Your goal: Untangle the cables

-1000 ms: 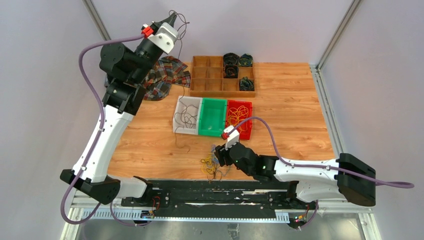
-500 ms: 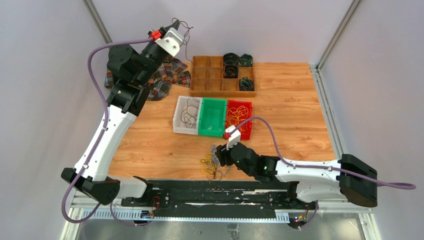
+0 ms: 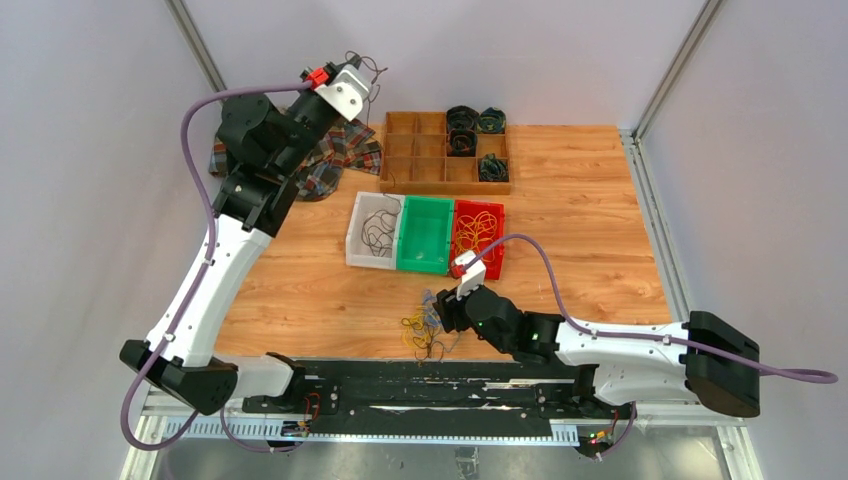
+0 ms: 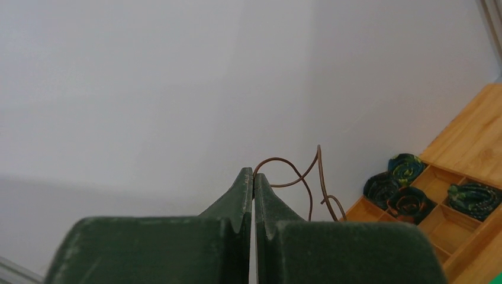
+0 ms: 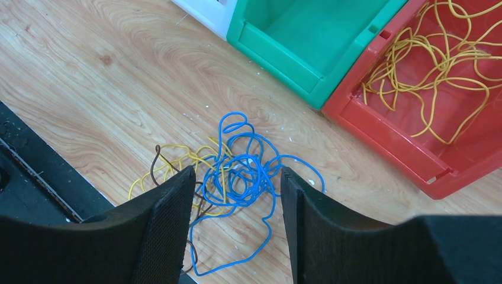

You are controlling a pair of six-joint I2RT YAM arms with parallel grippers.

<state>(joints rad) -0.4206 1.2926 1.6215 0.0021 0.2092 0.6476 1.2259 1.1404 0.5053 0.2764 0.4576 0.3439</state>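
The left hand (image 4: 253, 177) is hanging high above the far left corner of the bench (image 3: 580, 230). Its fingers are pressed together, pinching a thin brown cable (image 4: 278, 159) that is curling away from the tips in loose loops.

The right hand (image 5: 237, 173) is hovering low over the near edge of the bench, about midway along it, with its fingers spread. Below the gap between them the tangled cables (image 5: 245, 157) are lying on the wood, blue loops uppermost and yellow and dark strands showing beside them.

Just beyond the clump, towards the middle of the bench, a white bin (image 3: 357, 240), a green bin (image 3: 425, 235) and a red bin (image 3: 497, 250) are sitting side by side. The red one is holding loose yellow wires (image 5: 438, 65). A wooden tray (image 3: 420, 165) is sitting at the far edge, with dark coils (image 3: 462, 128) in its compartments. A plaid cloth (image 3: 345, 150) is lying near the far left corner.
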